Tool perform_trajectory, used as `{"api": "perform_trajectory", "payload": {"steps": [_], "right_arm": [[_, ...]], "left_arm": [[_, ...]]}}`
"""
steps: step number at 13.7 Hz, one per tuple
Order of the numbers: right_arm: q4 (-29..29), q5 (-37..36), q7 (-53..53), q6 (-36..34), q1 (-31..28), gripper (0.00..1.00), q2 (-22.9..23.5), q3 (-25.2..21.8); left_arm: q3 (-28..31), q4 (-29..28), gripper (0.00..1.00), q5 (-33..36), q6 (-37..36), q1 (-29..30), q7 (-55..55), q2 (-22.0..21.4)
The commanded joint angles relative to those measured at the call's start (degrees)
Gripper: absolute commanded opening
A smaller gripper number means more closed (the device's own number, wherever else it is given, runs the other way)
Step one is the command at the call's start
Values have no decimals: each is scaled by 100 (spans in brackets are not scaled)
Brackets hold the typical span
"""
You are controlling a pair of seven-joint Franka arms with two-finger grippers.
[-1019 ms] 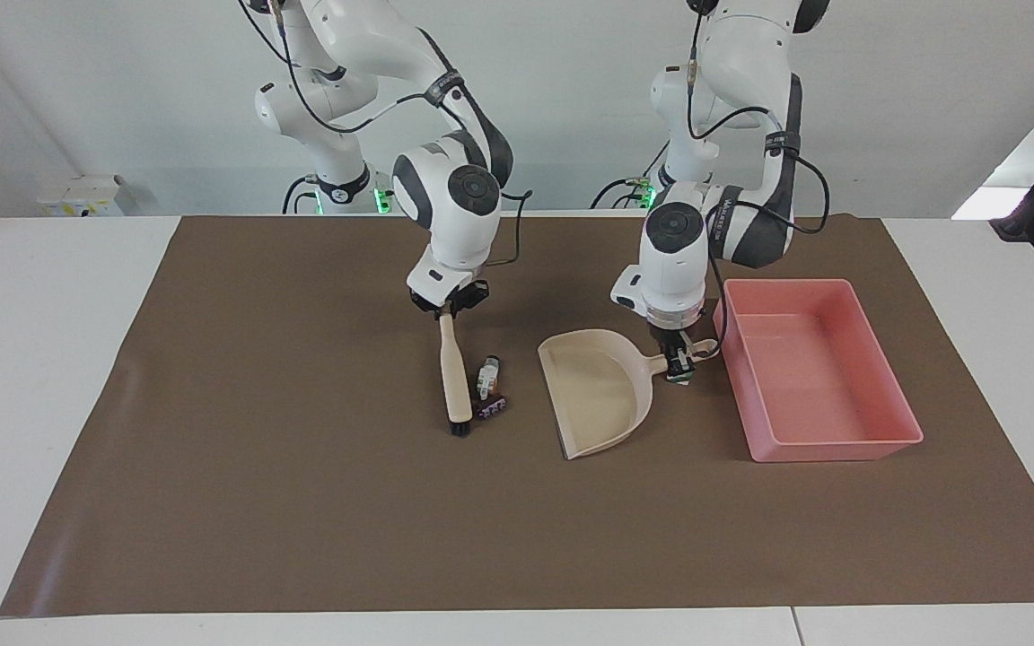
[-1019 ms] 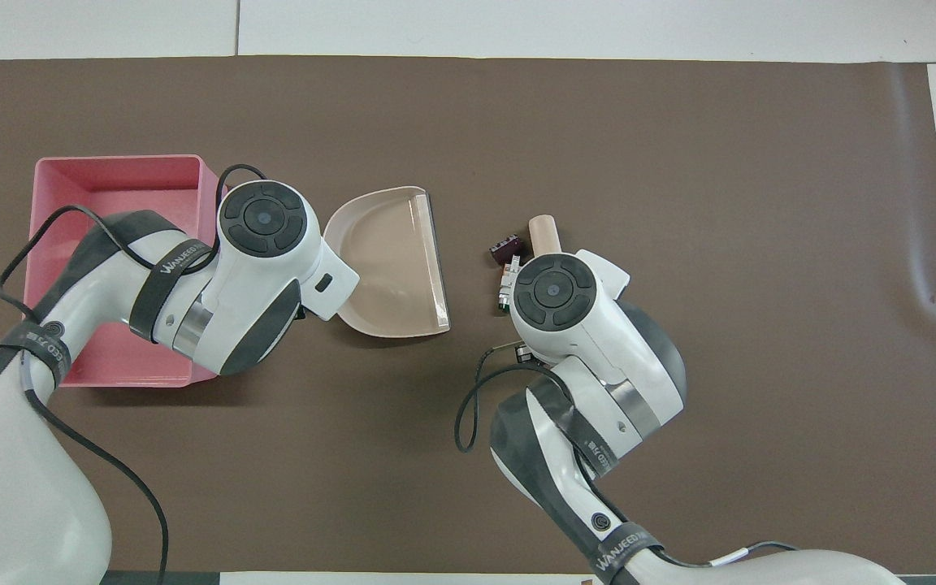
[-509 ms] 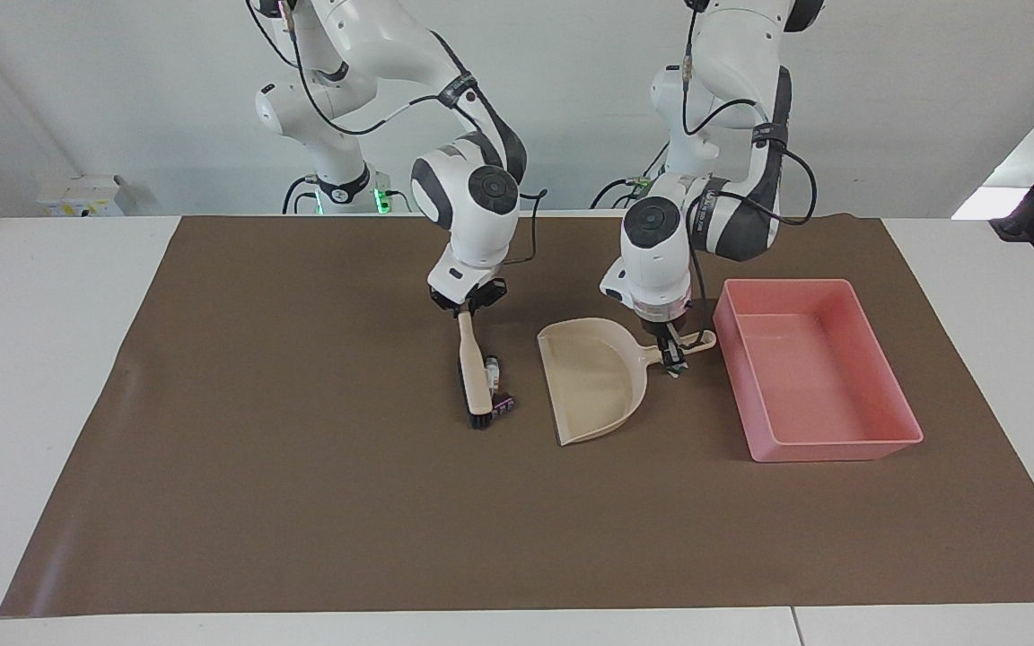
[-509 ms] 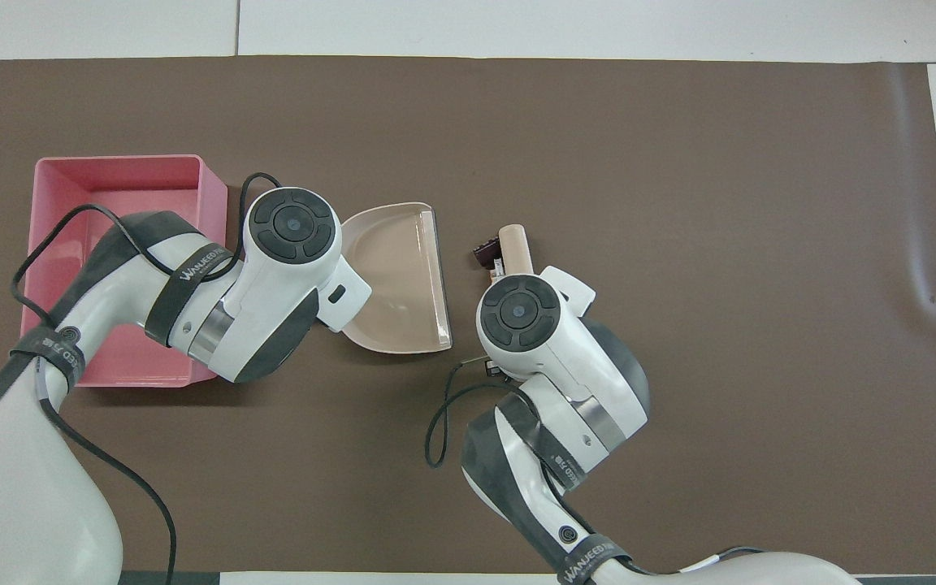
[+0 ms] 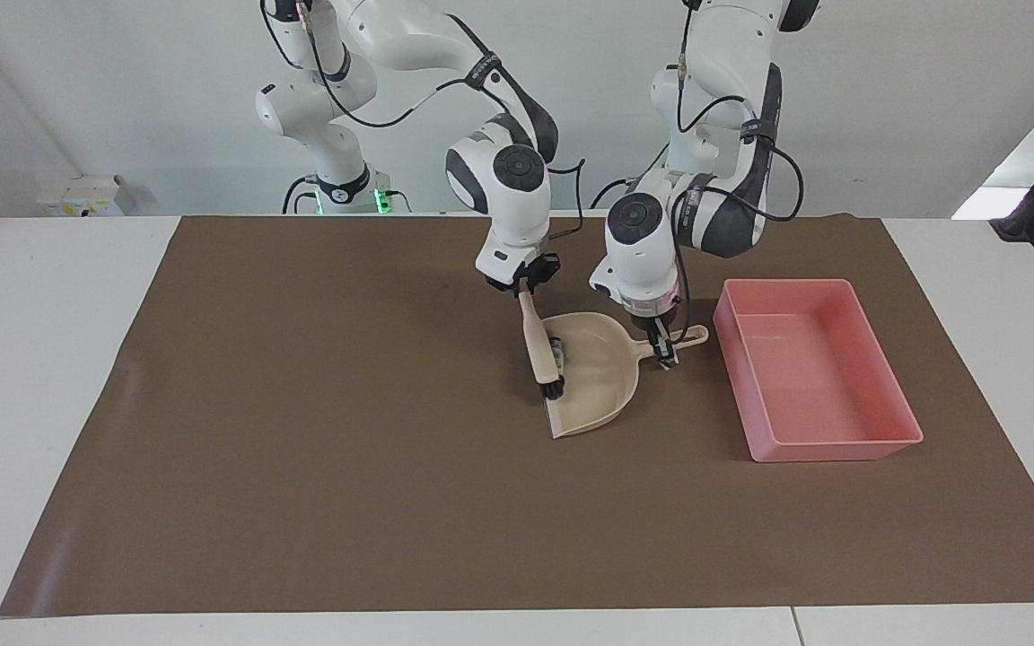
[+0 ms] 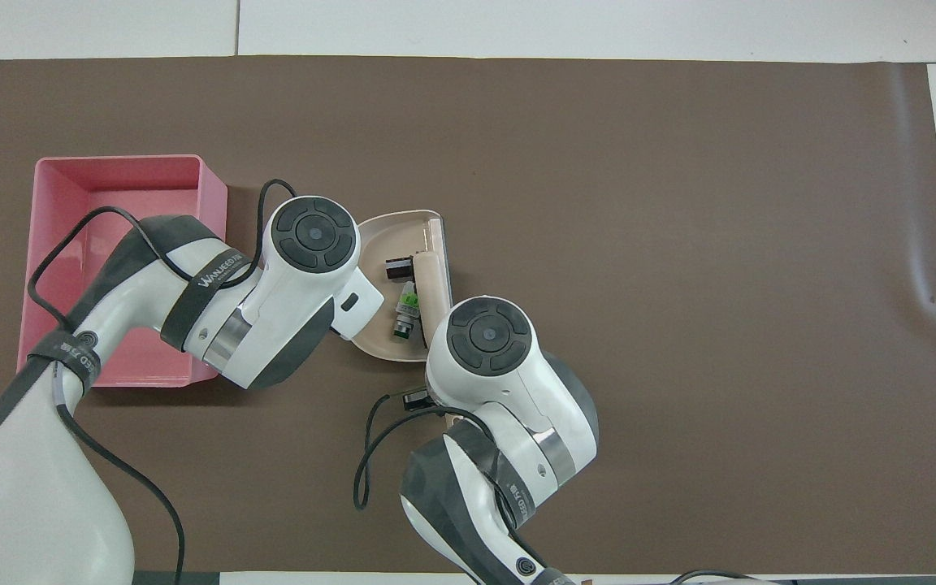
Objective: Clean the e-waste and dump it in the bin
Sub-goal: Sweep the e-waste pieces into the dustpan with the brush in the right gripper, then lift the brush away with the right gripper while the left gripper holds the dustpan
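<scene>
Both e-waste bits, the white component (image 6: 407, 309) and dark block (image 6: 397, 268), sit in the dustpan (image 5: 602, 381). Right gripper (image 5: 524, 289) clenches the brush (image 5: 540, 350), left gripper (image 5: 665, 345) clamps the pan handle. Lift level; the bin (image 5: 876, 440) is at the pan's 3 o'clock in the facing view.

A white table (image 5: 50, 359) fills the scene, and a large brown mat (image 5: 302, 449) covers most of its top. The table top shows several thin seams (image 6: 237, 28) between its panels. A plain light wall (image 5: 122, 90) stands at the robots' end. A small white box (image 5: 82, 195) sits at its foot. Even light, soft shadows.
</scene>
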Motion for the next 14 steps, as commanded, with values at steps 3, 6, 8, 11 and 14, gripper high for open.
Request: {"api": "perform_trajectory", "payload": {"steps": [3,6,8,11,14], "right_arm": [[110,476,-393,-245,-89,0,-250,-11],[49,-346,-105,-667,-97,0,-636,-47],[48,-605,396,-957,-342,0,-874,-47],[39,-614,477,-1432,-1141,0,-1182,-47],[48,-753,224,-1626,-2038,0,-1209,-38]], "left_arm": [[39,-64,0,99,-99,-160,-52,-66],[30,-73,0,99,-19,-124,1,-66],[30,-64,0,99,-11,-90,53,-92],[30,-46,0,91,-2,-11,290,-189],[21,-46,0,-14,24,218,615,-286]]}}
